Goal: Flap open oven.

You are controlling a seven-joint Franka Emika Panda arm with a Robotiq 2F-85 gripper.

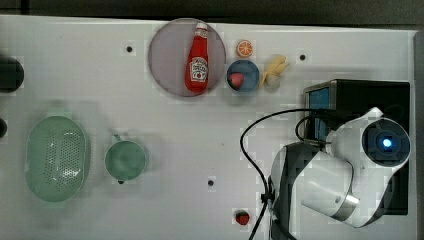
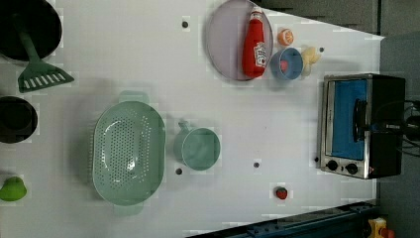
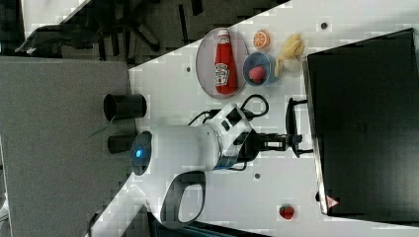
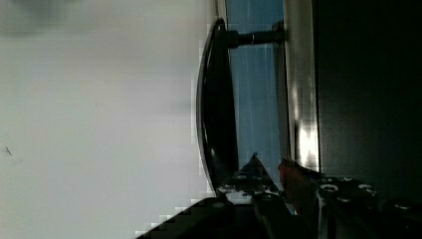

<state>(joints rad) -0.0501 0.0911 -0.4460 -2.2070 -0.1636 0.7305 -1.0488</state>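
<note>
The oven [image 2: 359, 126] is sitting at the left view's right edge of the white table [image 2: 148, 39], its blue glass door shut. The gripper [image 3: 291, 142] is reaching in at the door's dark handle [image 4: 215, 107], jaws narrowly parted around it, apparently gripping the bar.

Claw [image 2: 364, 126] at oven [image 2: 346, 124] handle [image 2: 357, 120]

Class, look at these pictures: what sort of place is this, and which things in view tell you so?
Probably a robot lab's mock kitchen tabletop: a white table with bolt holes carries a toaster oven, a ketchup bottle on a plate and a green colander, with a white robot arm reaching to the oven.
</note>
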